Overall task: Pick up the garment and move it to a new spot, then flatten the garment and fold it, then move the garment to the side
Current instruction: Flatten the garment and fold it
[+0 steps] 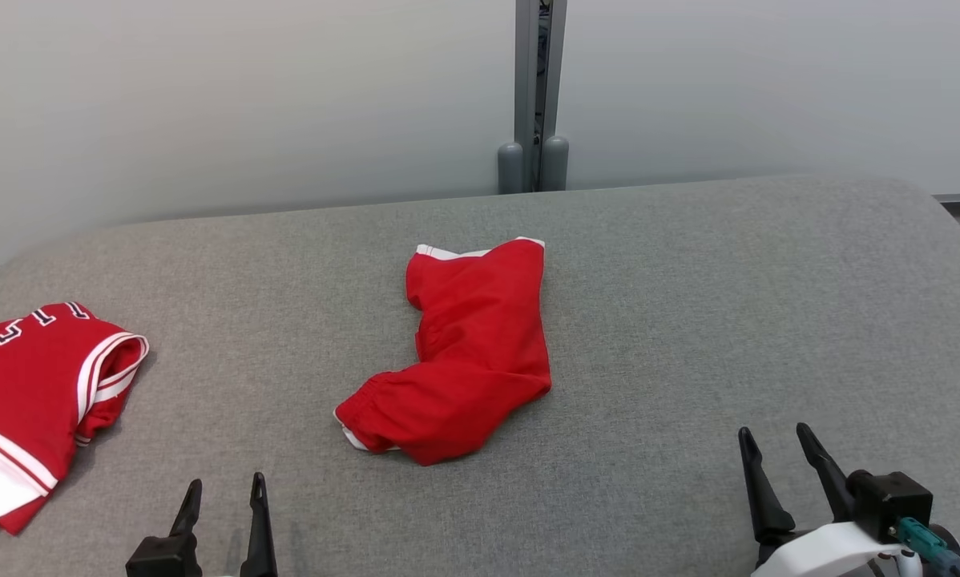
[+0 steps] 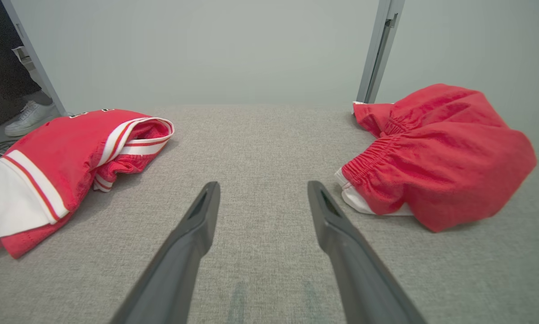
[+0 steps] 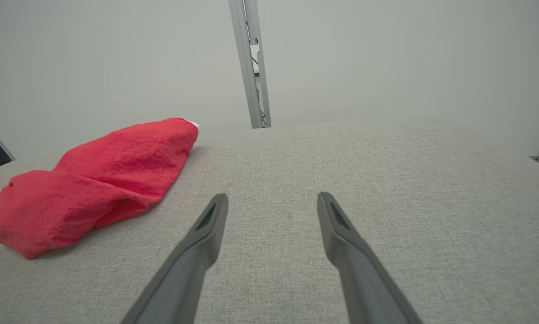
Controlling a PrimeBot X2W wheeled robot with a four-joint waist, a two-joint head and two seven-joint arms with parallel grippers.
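Grey fabric-covered surface [image 1: 688,320], pale wall panels behind, grey post [image 1: 532,96] at the join between them.

The garment [image 1: 31,385]: far left of the surface in the head view, partly cut off by the frame edge. Lies loosely bunched up. Red body uppermost, white sleeve with red-and-white stripe trim at the near left, white-outlined lettering along the far edge. Rests on the surface, touched by neither end effector.

Smaller red piece of clothing [image 1: 472,353]: near the middle of the surface, well apart from the garment. Crumpled, bent into a rough L. White edging at the far end and at the near-left end. Gathered, elastic-looking hem at the near end in the left wrist view.

Left end effector [image 1: 227,478]: lower left of the head view, fingers spread wide, nothing between them. Sits low over bare surface between the garment and the smaller red piece, touching neither. No contact with the surface.

Right end effector [image 1: 771,429]: lower right of the head view, fingers equally wide, empty. Points across bare surface, with the smaller red piece off to its left, well apart.

White shoe [image 2: 29,118] on the floor beyond the garment in the left wrist view.
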